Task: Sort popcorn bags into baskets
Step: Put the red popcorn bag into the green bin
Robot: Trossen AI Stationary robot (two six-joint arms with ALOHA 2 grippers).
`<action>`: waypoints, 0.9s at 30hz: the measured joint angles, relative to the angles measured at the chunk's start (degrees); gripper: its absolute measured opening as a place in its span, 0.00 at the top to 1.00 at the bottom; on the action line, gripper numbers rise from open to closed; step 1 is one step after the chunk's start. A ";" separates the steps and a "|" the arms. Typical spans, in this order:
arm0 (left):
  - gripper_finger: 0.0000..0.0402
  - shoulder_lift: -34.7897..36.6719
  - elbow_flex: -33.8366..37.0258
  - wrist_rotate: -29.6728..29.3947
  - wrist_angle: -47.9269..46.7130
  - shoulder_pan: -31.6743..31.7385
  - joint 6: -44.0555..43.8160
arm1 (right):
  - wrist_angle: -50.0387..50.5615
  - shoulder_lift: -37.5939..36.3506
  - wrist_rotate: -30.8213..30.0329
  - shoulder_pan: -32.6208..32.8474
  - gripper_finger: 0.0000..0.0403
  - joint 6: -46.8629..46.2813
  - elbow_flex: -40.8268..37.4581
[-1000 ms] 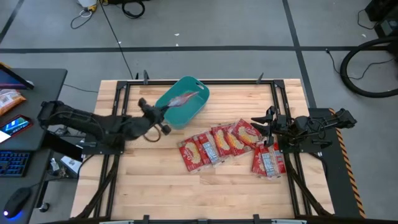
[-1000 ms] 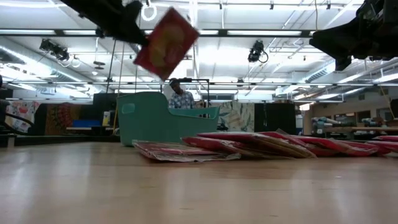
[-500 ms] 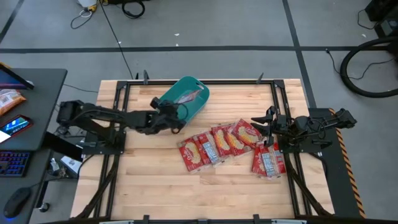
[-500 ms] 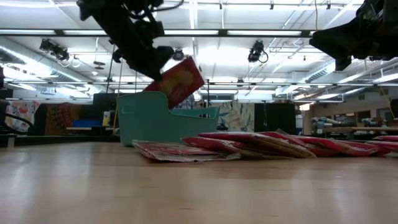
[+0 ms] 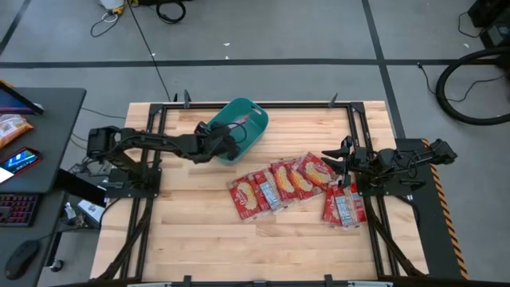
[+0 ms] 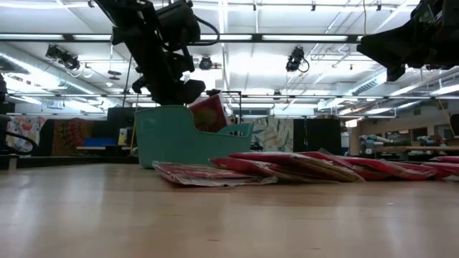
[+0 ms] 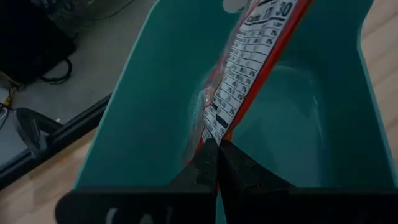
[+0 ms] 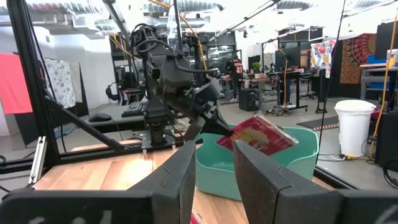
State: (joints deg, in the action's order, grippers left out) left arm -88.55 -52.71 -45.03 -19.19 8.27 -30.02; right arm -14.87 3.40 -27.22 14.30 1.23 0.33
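We see a wooden table (image 5: 199, 239) with the teal basket (image 5: 251, 137) near its far edge. Beside it, toward the right arm, a row of red popcorn bags (image 5: 279, 183) lies overlapping on the wood (two more sit close under the right gripper (image 5: 333, 158)). The left gripper (image 5: 231, 139) reaches over the basket, jaws clamped on the edge of one held bag (image 7: 249, 81) hanging inside it. The right gripper's fingers (image 8: 258, 177) stand slightly apart, holding nothing
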 joint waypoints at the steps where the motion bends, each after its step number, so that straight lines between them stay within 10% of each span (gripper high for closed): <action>1: 0.98 0.01 0.00 0.00 -0.01 -0.01 -0.46 | 0.02 0.01 0.02 0.00 0.72 -0.01 0.01; 27: 0.63 3.15 0.07 -0.21 1.90 -2.07 4.68 | 0.00 0.02 0.09 0.00 0.72 -0.01 -0.01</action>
State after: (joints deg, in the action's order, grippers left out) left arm -85.40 -52.64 -45.24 -17.30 6.20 -25.34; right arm -14.87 3.42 -27.14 14.30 1.21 0.32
